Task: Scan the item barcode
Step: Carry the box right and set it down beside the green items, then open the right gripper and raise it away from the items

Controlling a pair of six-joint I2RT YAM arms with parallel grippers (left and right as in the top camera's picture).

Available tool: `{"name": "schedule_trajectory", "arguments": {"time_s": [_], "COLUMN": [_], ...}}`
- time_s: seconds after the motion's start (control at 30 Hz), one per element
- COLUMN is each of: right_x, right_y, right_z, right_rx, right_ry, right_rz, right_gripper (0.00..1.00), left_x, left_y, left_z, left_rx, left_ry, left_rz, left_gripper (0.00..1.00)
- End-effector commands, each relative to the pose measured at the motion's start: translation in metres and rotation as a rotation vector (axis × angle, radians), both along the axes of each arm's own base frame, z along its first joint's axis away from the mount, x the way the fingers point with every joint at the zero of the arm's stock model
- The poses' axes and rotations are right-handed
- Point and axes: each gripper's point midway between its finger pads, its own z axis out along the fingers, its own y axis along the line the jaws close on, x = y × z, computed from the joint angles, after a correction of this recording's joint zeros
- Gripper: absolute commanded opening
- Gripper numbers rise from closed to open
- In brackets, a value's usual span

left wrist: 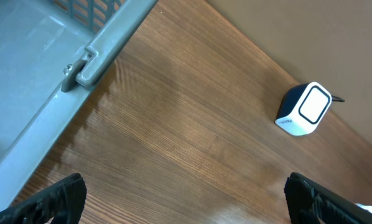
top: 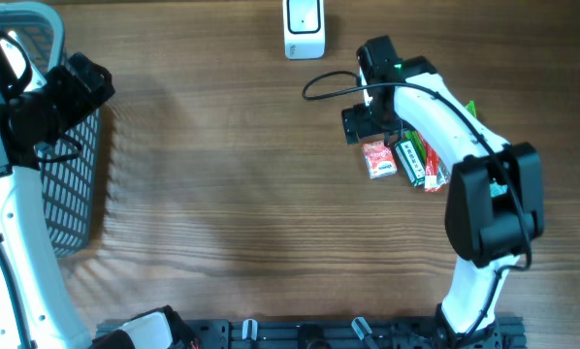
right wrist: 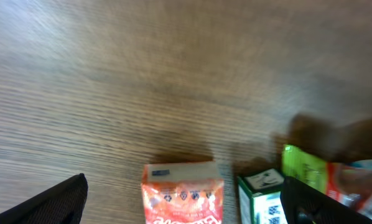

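Near your wide-open right pincer [top: 365,126], the red carton [top: 378,160] looked light and crushable, best pinched across its flat sides; your left pincer [top: 84,82] gaped empty.

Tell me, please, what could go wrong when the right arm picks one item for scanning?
1. The red box lies close beside the green box, with another packet next to it. The wide open right jaws might catch two items or knock one aside.
2. No barcode shows on the red box in these views, so it might reach the scanner facing the wrong way.
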Motion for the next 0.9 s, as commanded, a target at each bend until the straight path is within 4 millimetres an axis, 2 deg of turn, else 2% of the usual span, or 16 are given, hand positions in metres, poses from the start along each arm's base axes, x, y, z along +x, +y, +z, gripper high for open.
{"name": "schedule_trajectory", "arguments": {"time_s": [0.0,0.2,0.57,0.87], "right_x": [0.016,0.020,0.053,0.056], "right_y": [0.007,0.008,0.018,0.019], "right_z": [0.041,0.041,0.055,0.056], "right_rx": [0.042,0.048,0.092,0.095], "right_ry": [-0.122,-0.141,-0.286,-0.297], "right_rz": [0.009,0.009,0.009,0.010], "right_gripper": [1.00,1.00,1.00,1.00], "left_x": [0.001,0.001,0.001,0.001], "left_y": [-0.003,-0.003,-0.003,-0.003], "left_z": [0.004,0.004,0.004,0.004], "left_rx": [0.006,0.006,0.006,0.006], "left_ry": [-0.014,-0.014,-0.014,-0.014], "left_rz": [-0.023,-0.023,-0.023,-0.023], "left_gripper": [1.00,1.00,1.00,1.00]}}
